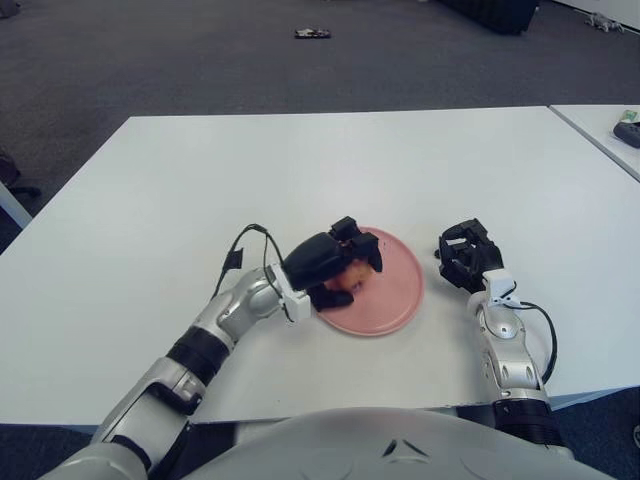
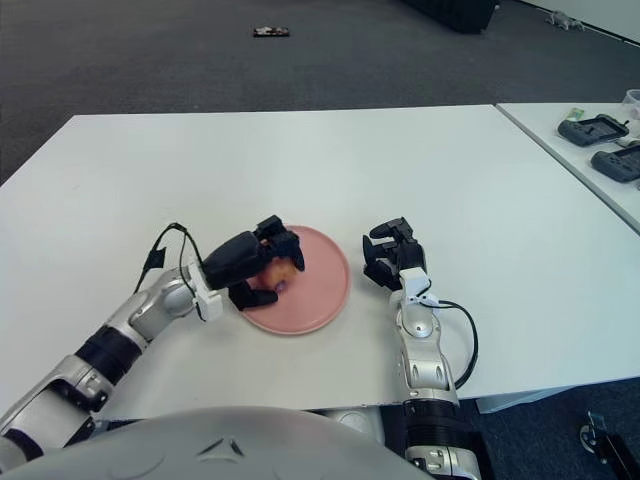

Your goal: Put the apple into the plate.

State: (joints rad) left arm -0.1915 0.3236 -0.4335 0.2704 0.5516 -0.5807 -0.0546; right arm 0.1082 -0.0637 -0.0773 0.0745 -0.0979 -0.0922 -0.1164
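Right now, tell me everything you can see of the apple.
The apple is mostly hidden: only an orange-red patch of smooth skin shows beneath the left hand. It sits over the left part of the pink plate, with the black fingers curled over and around it. Whether it rests on the plate or is just above it cannot be told. Stem and full shape are covered.

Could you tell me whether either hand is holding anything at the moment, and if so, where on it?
The left hand is opening around the apple, over the plate, and isn't gripping it. The right hand holds nothing.
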